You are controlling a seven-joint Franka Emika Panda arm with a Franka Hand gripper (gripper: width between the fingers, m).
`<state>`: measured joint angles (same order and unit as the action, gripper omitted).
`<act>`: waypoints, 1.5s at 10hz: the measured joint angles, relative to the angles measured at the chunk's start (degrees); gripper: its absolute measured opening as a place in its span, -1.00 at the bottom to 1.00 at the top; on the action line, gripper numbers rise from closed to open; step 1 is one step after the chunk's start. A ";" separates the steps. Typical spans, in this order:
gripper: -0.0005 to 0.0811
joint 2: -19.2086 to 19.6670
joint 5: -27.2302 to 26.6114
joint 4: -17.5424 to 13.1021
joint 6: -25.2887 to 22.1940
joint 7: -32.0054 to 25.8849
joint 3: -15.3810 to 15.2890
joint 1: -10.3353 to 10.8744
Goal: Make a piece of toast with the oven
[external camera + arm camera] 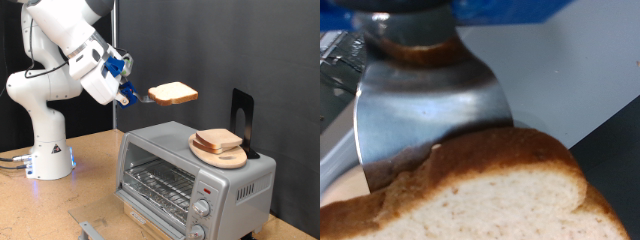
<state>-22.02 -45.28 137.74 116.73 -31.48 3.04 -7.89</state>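
Note:
My gripper (127, 88) hangs in the air above the exterior view's left end of the oven (158, 143), shut on the handle of a metal spatula (142, 97). A slice of pale bread with a brown crust, the piece of toast (173, 94), lies flat on the spatula's blade, well above the oven's top. In the wrist view the shiny blade (430, 110) fills the middle and the bread (490, 195) rests on its far end. The silver oven's wire rack (152, 182) shows at its front.
On the oven's top, a round wooden plate (236, 159) holds more bread slices (218, 139), with a black stand (241, 112) behind it. Two knobs (203, 209) and a red light (203, 188) sit on the oven's front. The arm's base (48, 150) stands at the left.

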 joint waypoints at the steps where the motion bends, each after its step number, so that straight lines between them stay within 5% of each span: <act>1: 0.20 0.65 -0.10 -0.01 0.09 -0.92 1.53 -0.65; 5: 0.20 5.85 4.57 -0.57 3.71 -3.60 4.53 -4.22; 11: 0.20 14.64 5.34 -5.18 -1.06 -15.66 10.60 -6.90; 15: 0.20 14.97 6.77 -2.67 2.67 -18.20 10.67 -6.99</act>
<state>-7.05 -38.51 135.07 119.40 -49.68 13.71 -14.87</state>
